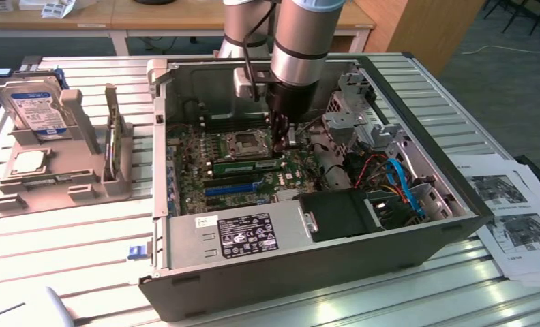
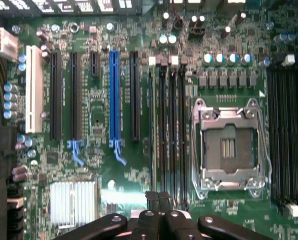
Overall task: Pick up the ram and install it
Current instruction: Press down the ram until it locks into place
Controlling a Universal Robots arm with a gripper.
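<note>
While the ram (image 1: 248,165) lies seated edge-up in a slot on the motherboard (image 1: 211,146), it shows in the exterior view as a long green stick just below the CPU socket (image 1: 249,142) and above the blue slot (image 1: 230,189). In the wrist view the ram (image 2: 152,135) appears as a thin pale-green edge in the first of the black memory slots (image 2: 171,135) beside the socket (image 2: 229,147). The gripper (image 1: 286,138) hangs just over the ram's end nearest the drive cage, its fingers pressed together and holding nothing; in the wrist view the fingertips (image 2: 159,198) meet over the slots' ends. The arm (image 1: 302,48) reaches straight down into the open case (image 1: 343,255). Further out on the board stand a white slot (image 2: 33,90), a silver heatsink (image 2: 73,202) and a second bank of black slots (image 2: 288,135). A power supply (image 1: 238,231) with a white label fills the case's near side, with blue cables (image 1: 406,187) at the exterior view's right. On the table (image 1: 70,266) to the exterior view's left, a grey rack (image 1: 47,170) holds a hard drive (image 1: 38,109), and printed sheets (image 1: 515,218) lie to the right.
</note>
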